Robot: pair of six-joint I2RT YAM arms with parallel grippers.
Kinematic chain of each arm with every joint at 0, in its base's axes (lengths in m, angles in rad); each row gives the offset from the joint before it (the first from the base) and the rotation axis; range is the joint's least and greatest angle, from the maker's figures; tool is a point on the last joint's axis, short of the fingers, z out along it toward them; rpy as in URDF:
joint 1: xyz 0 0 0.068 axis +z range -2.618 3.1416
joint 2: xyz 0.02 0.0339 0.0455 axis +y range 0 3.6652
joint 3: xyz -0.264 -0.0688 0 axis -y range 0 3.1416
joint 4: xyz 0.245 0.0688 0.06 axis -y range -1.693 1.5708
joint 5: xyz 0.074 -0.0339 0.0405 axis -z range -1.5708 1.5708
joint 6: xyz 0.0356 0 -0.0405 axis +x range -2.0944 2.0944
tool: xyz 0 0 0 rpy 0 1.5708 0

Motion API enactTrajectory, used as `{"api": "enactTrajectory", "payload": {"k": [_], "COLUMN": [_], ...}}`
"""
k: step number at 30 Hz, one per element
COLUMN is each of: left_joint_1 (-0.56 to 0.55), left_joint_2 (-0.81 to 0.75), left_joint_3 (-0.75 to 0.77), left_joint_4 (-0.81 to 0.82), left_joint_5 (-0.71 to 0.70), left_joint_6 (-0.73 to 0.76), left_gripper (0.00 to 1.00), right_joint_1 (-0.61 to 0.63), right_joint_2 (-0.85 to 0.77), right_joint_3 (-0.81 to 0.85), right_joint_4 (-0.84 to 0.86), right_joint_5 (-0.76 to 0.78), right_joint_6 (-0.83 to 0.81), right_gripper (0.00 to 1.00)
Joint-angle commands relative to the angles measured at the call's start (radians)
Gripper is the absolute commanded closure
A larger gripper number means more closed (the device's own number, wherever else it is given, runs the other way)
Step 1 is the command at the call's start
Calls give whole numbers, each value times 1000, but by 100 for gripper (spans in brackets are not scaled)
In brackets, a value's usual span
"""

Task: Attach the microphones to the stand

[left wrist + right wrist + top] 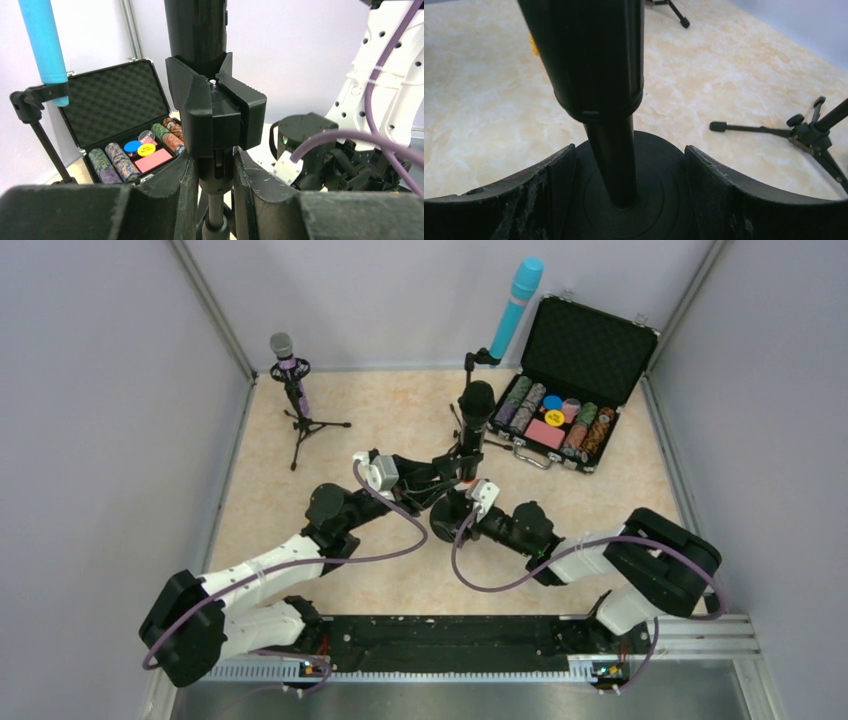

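**Both grippers at the middle stand.** The black mic (197,27) sits in the clip (215,110), its long axis vertical and its head up. It is directly above your left gripper (215,165). That gripper is closed on the stand (216,215) at the neck just under the clip, and its fingers (172,200) press the neck from either side.

Your right gripper (630,155) is lower. Its jaws are spread wide around the lower pole, above the round base (659,170), so read it as open, not clamping the base. Of the two, the left is nearer the mic, and the right grips nothing.

The purple mic (284,352) on its tripod (300,425) and the tilted blue mic (515,300) are at the back, well apart from both grippers. Each is already mounted.

**Judgement.** With all three mics mounted, the task looks close to done. Because the mic rises straight over your left fingers, part the jaws and withdraw level, toward the arm bases, not upward. Close the right gripper on the pole first, since a tall load on a small foot would tip easily.
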Motion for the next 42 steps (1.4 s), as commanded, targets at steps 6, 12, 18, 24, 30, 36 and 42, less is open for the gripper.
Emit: {"api": "enactTrajectory", "payload": {"k": [6, 12, 18, 24, 30, 36, 42], "left_joint_1": [-12, -12, -12, -11, -10, 7, 138], "left_joint_2": [-64, -119, -193, -207, -150, -85, -24], "left_joint_3": [123, 169, 183, 163, 126, 111, 102], "left_joint_4": [262, 134, 78, 21, 27, 32, 119], "left_joint_5": [-24, -48, -93, -143, -190, -243, -186], "left_joint_6": [75, 153, 197, 221, 232, 249, 136], "left_gripper": [100, 100, 100, 100, 100, 100, 100], "right_joint_1": [9, 9, 9, 9, 9, 9, 8], "right_joint_2": [108, 129, 180, 168, 30, -108, -208], "right_joint_3": [-9, -52, -58, -40, -24, 11, 53], "right_joint_4": [-17, 20, 59, 60, -46, -151, -305], "right_joint_5": [58, 90, 91, 81, 72, 34, 23], "right_joint_6": [52, 65, 93, 92, 82, 93, 103], "right_gripper": [23, 23, 23, 23, 21, 18, 16]}}
